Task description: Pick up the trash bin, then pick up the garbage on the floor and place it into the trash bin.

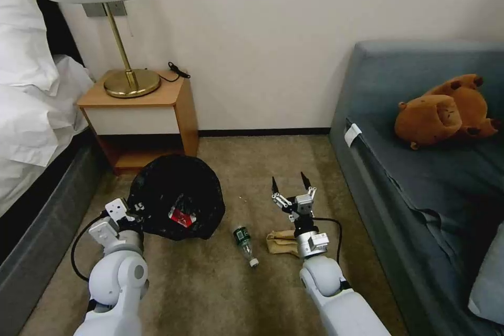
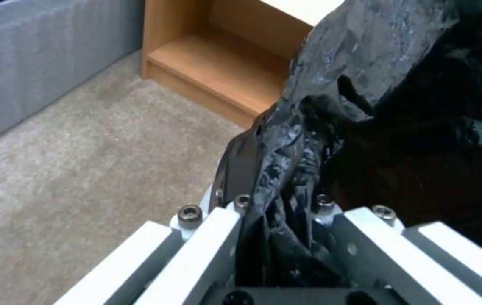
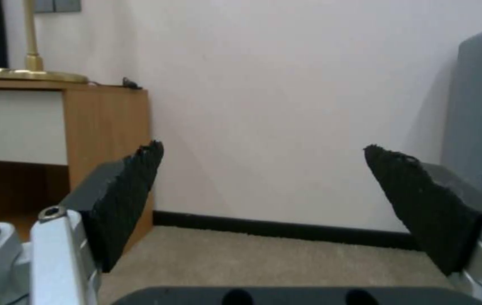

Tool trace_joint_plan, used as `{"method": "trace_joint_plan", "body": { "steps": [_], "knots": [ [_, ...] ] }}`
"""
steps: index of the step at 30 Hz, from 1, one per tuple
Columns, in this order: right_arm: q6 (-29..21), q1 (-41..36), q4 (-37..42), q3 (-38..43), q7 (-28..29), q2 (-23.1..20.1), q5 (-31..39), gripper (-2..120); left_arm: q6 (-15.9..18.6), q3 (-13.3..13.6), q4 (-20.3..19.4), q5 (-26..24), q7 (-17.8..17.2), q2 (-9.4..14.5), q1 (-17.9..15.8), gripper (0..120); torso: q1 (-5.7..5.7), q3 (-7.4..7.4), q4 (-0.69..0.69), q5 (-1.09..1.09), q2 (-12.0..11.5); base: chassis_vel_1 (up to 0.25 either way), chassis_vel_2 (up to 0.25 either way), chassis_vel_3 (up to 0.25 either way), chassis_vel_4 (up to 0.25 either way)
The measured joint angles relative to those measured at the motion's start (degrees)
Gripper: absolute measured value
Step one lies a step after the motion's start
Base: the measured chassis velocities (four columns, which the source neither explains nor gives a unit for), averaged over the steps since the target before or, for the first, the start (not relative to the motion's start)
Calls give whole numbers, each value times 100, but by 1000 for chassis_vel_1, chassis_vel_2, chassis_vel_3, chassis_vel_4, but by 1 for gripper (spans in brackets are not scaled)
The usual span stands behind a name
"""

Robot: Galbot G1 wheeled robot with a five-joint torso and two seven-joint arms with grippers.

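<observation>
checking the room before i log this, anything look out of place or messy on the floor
Yes. A small bottle lies on its side on the carpet, and crumpled tan paper sits beside it, partly under the open right end effector. The left end effector holds the trash bin tipped, a red packet inside.

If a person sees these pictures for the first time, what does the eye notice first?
First, the trash bin, its black liner held at the rim by the left gripper, beside the nightstand, a red-and-white packet inside. Next, the right gripper, jaws wide, hanging above the carpet, with the small bottle and crumpled tan paper lying nearby.
</observation>
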Motion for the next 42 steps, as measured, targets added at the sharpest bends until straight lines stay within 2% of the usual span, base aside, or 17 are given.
{"method": "trace_joint_plan", "body": {
  "steps": [11,20,22,23,25,26,28,29,31,32,34,38,41,42],
  "knots": [
    [285,39,-152,49,112,8,-106,92,-17,65,-9,37,-1,22,112,2,0,0,0,0,0,-51,50,59,-44],
    [353,130,-209,179,-203,-141,-373,98,-25,33,-48,-8,3,117,121,2,0,0,0,1,0,0,0,0,0],
    [368,252,-313,186,-627,-341,-517,100,-25,9,-57,-37,6,195,135,2,0,0,0,1,0,0,0,0,0],
    [368,252,-313,186,-627,-341,-517,100,-25,9,-57,-37,6,195,135,2,0,0,0,1,0,0,0,0,0],
    [408,432,-462,150,-1239,-594,-623,100,-34,-3,-57,-45,13,228,175,2,0,0,0,1,0,0,0,0,0],
    [408,432,-462,150,-1239,-594,-623,100,-34,-3,-57,-45,13,228,175,2,0,0,0,1,0,0,0,0,0],
    [417,610,-671,56,-2026,-906,-652,100,-73,7,-54,-44,41,235,256,2,0,0,1,1,0,0,0,0,0],
    [417,610,-671,56,-2026,-906,-652,100,-73,7,-54,-44,41,235,256,2,0,0,1,1,0,0,0,0,0],
    [369,747,-875,-86,-2553,-1165,-579,100,-88,3,-22,-39,52,232,292,2,0,0,0,-1,0,0,0,0,0],
    [369,747,-875,-86,-2553,-1165,-579,100,-88,3,-22,-39,52,232,292,2,0,0,0,-1,0,0,0,0,0],
    [345,898,-1219,-278,-2957,-1306,-537,100,-114,16,28,-15,54,254,295,2,0,0,0,0,0,0,0,0,0],
    [386,1020,-1570,-382,-3322,-1312,-606,100,-125,37,60,6,57,288,296,2,0,0,0,1,0,0,0,0,0],
    [474,1250,-2147,-518,-3883,-1320,-757,100,-130,39,126,18,59,303,264,2,0,0,0,2,0,0,0,0,0],
    [474,1250,-2147,-518,-3883,-1320,-757,100,-130,39,126,18,59,303,264,2,0,0,0,2,0,0,0,0,0]
  ]
}}
